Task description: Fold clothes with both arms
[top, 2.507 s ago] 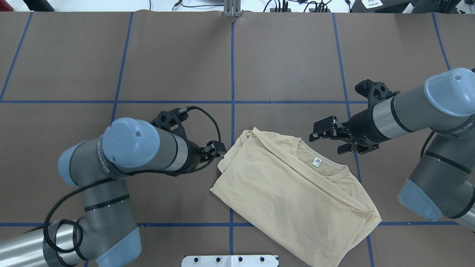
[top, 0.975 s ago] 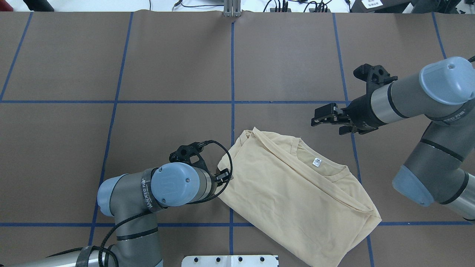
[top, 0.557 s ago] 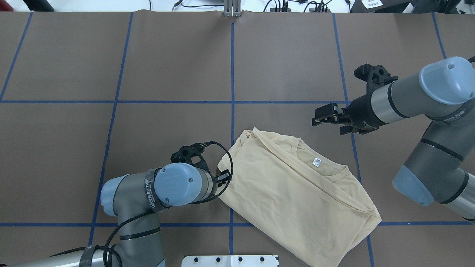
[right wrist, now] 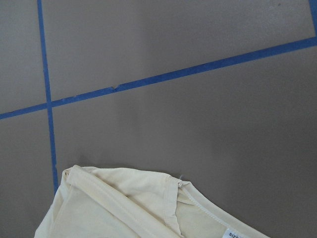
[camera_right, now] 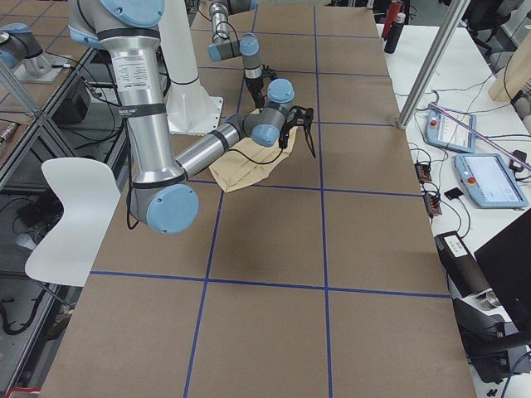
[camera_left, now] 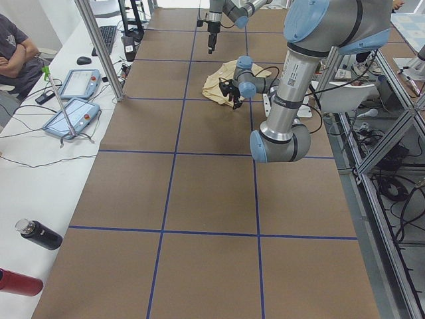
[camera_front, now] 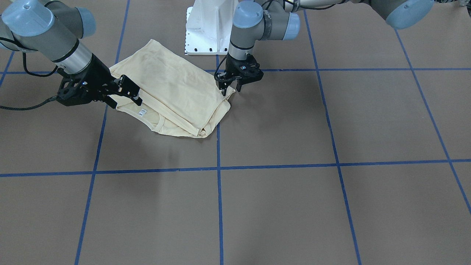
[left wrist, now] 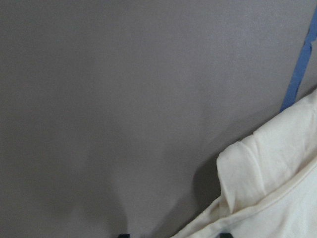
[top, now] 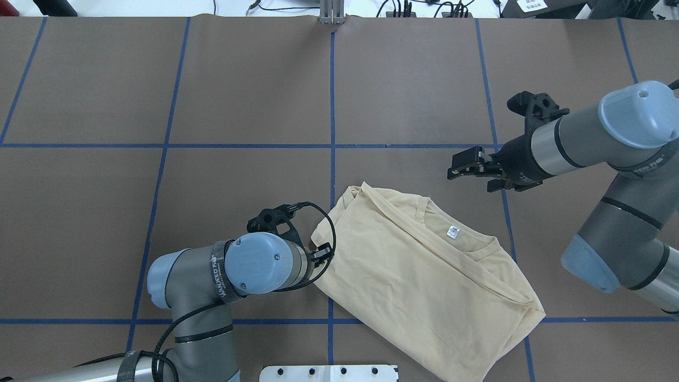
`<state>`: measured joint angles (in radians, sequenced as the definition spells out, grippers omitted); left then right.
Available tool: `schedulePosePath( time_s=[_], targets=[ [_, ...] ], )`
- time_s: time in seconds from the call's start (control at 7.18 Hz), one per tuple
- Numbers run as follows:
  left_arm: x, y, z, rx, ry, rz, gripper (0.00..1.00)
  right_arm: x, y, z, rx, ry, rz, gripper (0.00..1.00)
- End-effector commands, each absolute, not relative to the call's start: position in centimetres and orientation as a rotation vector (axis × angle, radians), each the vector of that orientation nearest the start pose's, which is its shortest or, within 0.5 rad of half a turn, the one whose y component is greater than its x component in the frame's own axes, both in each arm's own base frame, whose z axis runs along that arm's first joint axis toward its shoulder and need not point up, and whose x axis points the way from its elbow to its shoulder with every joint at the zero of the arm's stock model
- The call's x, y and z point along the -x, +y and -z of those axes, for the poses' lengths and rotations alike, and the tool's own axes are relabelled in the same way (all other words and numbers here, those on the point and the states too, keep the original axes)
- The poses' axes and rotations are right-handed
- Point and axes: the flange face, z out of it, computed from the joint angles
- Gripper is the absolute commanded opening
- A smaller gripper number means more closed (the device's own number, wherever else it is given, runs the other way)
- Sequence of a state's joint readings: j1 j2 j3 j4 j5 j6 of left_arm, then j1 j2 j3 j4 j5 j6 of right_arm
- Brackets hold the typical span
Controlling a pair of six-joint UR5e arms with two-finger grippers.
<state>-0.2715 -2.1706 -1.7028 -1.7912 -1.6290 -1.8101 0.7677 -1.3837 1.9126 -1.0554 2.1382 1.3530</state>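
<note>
The pale cream-yellow T-shirt (top: 424,281) lies folded and askew on the brown table near the robot, its back up, white neck label (top: 452,231) showing. It also shows in the front view (camera_front: 173,88). My left gripper (camera_front: 230,90) points down at the shirt's left edge, jaws open, one finger on each side of the hem; in the overhead view (top: 321,253) the wrist mostly hides it. My right gripper (top: 469,178) hangs open and empty over the shirt's collar end in the front view (camera_front: 134,94). The print is hidden.
The white pedestal base (top: 329,373) stands at the near table edge beside the shirt. Blue tape lines (top: 332,106) grid the table. A side bench with tablets (camera_left: 70,100), bottles (camera_left: 36,234) and a metal post (camera_left: 99,46) runs along the far side.
The left arm swung from the shirt's far-left corner down to its left edge, then crept slightly right. The right gripper drew back from the collar and has held still since.
</note>
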Motion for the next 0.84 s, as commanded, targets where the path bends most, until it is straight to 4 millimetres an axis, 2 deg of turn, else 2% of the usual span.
schedulePosePath(
  time_s=[0.0,0.42,0.56,0.7],
  targets=[
    [-61.26,-30.18,-22.5,0.04,0.963,0.442,0.64,33.27,-43.35,-33.87,-0.026,-1.135,-0.195,1.0],
    [-61.28,-30.19,-22.77,0.04,0.959,0.442,0.64,33.35,-43.43,-34.08,-0.024,-1.131,-0.197,1.0],
    [-61.29,-30.18,-22.67,0.041,0.96,0.441,0.6,33.37,-43.45,-34.15,-0.023,-1.13,-0.197,1.0],
    [-61.34,-30.08,-22.67,0.042,0.96,0.44,0.51,33.37,-43.46,-34.15,-0.023,-1.13,-0.197,1.0]
  ],
)
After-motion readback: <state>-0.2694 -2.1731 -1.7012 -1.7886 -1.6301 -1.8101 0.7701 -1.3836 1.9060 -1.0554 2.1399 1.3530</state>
